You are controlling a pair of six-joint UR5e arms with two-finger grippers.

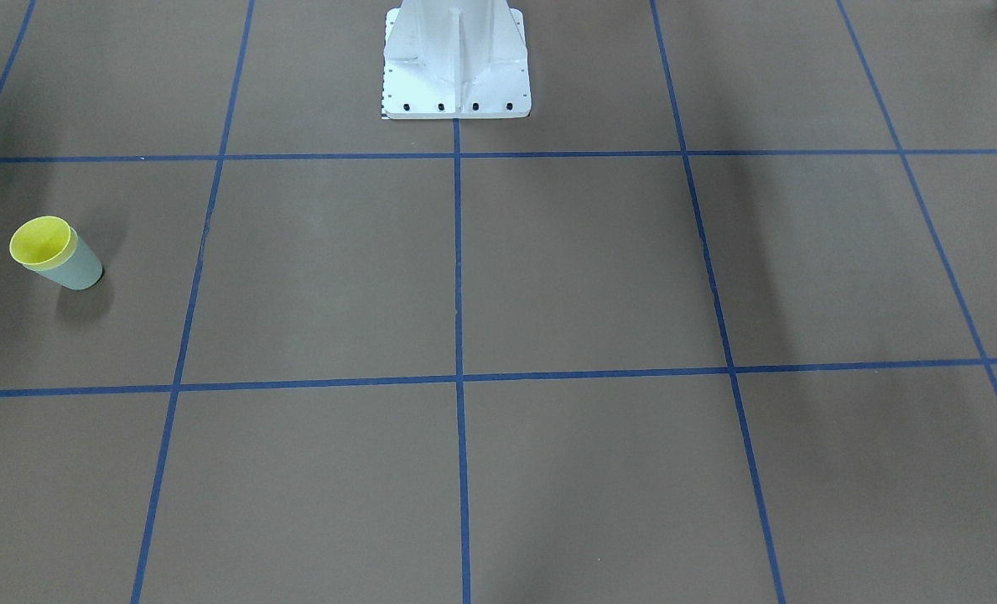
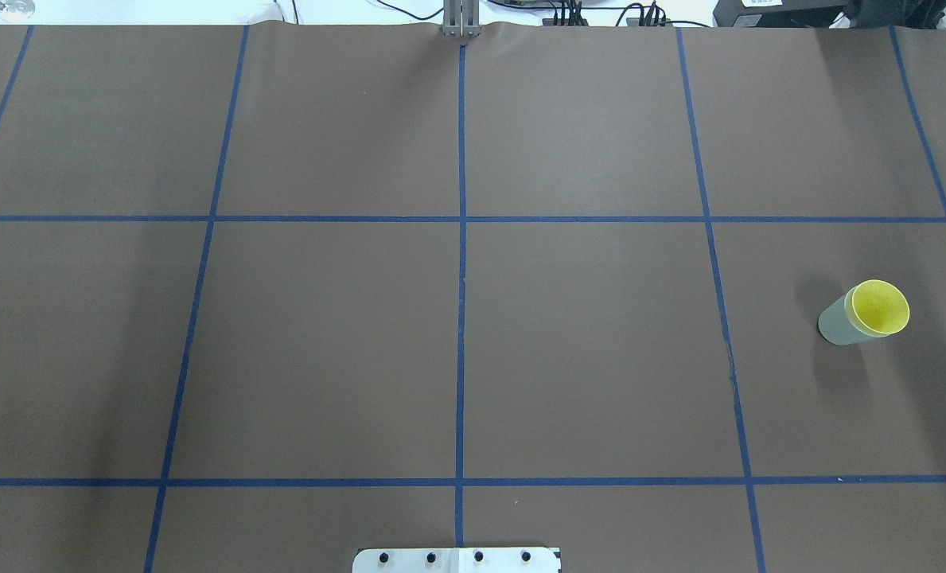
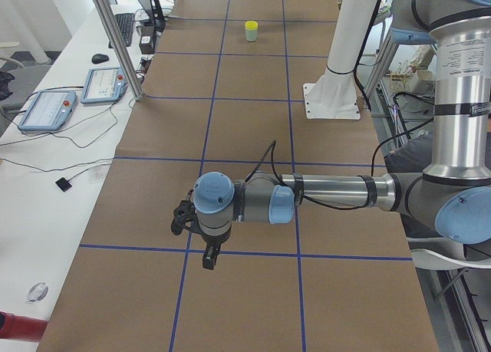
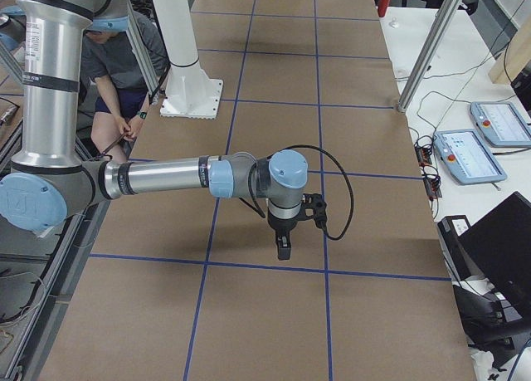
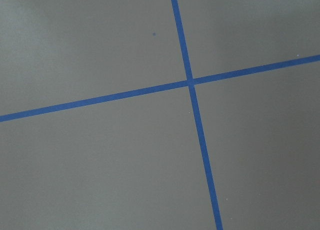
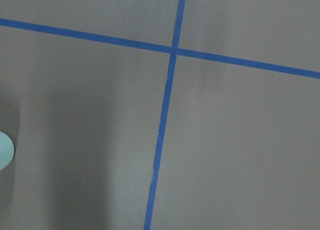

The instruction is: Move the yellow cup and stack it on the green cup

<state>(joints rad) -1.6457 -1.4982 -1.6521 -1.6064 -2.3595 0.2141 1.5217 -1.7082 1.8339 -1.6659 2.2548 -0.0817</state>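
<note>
I've got the wide brown paper-covered table to sweep across, with only flat blue tape lines on it. One thing stands up: the pale mint-green plastic cup with the bright yellow plastic cup nested inside, out on the robot's right. The white metal pedestal base blocks the robot's edge at centre. An aluminium frame post stands at the operators' edge.

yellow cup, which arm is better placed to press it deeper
Likely right: the yellow cup, nested in the green cup, stands on the robot's right half, far from the left gripper.
</note>
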